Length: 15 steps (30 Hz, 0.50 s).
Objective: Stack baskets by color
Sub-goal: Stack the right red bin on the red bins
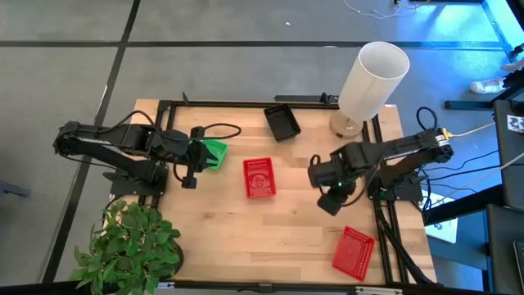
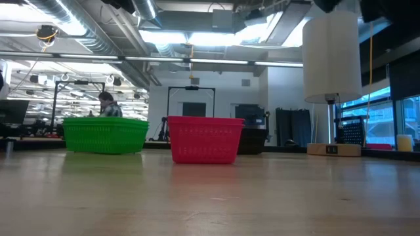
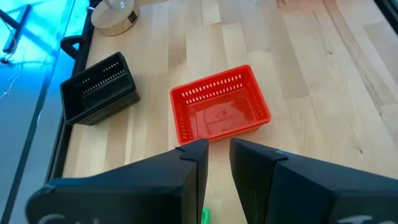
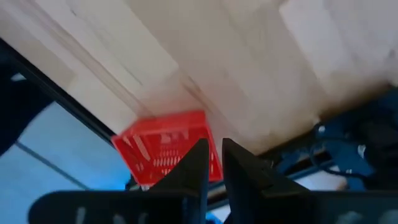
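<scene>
Take the red basket (image 1: 259, 178) at mid-table as your landmark. A green basket (image 1: 214, 152) sits just to its left, well below the left pincer (image 1: 193, 156). The pincer's fingers (image 3: 186, 180) stand close together with only a narrow gap between them. A sliver of green shows low in that gap, but the wall is not pinched. A black basket (image 1: 282, 122) lies beyond the landmark toward the lamp shade (image 1: 372, 79). A second red basket (image 1: 353, 250) sits well off to the landmark's right, at the table's (image 1: 286, 238) near corner and just inside the frame rail.

The right pincer (image 1: 329, 195) hangs between the two red baskets. Its fingers are nearly together and nothing shows between them.

Expect these baskets to be light, thin mesh plastic. They will probably slide on the wood at a nudge and flex if squeezed across the full width. Your best hold is likely one wall at the rim, one finger inside and one outside, near the middle of a long side so it hangs level. The corner basket could tip off the edge if pushed outward.
</scene>
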Tool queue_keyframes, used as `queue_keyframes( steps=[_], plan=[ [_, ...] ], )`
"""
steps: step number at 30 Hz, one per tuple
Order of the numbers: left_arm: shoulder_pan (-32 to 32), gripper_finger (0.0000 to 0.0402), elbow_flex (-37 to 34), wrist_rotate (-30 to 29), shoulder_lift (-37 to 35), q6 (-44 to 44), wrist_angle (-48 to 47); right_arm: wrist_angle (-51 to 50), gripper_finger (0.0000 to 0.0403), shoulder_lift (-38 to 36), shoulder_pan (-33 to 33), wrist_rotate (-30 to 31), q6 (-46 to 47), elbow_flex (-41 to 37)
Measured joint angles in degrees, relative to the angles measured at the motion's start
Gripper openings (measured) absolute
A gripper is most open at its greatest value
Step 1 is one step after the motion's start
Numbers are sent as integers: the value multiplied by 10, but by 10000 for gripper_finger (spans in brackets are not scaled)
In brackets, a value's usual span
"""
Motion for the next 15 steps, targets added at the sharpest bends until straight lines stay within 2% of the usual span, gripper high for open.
queue_keyframes(
  steps=[9,15],
  plan=[
    [0,58,0,0,0,0,2,51,45,0,19,-106,-3,-77],
    [0,58,0,0,0,0,18,61,33,0,31,-120,-4,-95]
  ],
)
